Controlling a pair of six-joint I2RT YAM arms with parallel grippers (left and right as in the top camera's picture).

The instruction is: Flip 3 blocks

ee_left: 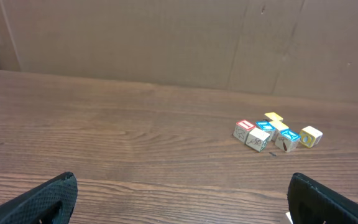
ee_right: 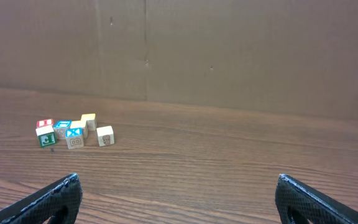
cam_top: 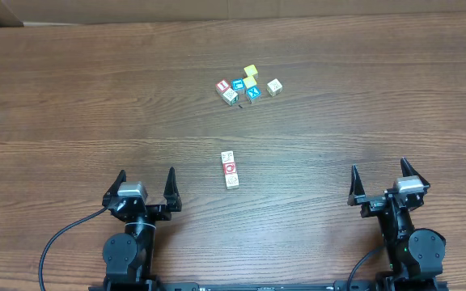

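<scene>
Three picture blocks (cam_top: 230, 169) are seen from overhead, laid in a short touching row on the wooden surface (cam_top: 71, 113). The row runs away from the robot and consists of a red-ring block (cam_top: 230, 169) in the middle, a far cream block (cam_top: 227, 155) and a near cream block (cam_top: 231, 182). The faint marks on the two cream faces cannot be read.

The row is placed between the two hands and is touched by neither. The left hand (cam_top: 145, 184) is held well above the surface with its fingers spread wide apart and nothing between them. The row lies to its right, roughly level with its fingertips. The right hand (cam_top: 379, 168) is likewise spread wide and empty. The row lies well to its left, farther from it than from the left hand.

A cluster of small cubes (cam_top: 250, 82) is gathered farther out, well beyond the row; red, blue, yellow and cream faces are shown. This cluster is seen right of centre in the left wrist view (ee_left: 272, 132) and at the left in the right wrist view (ee_right: 73, 132). The dark fingers (ee_left: 48, 199) (ee_right: 316, 199) are seen at the lower corners of both wrist views, against the wooden surface.
</scene>
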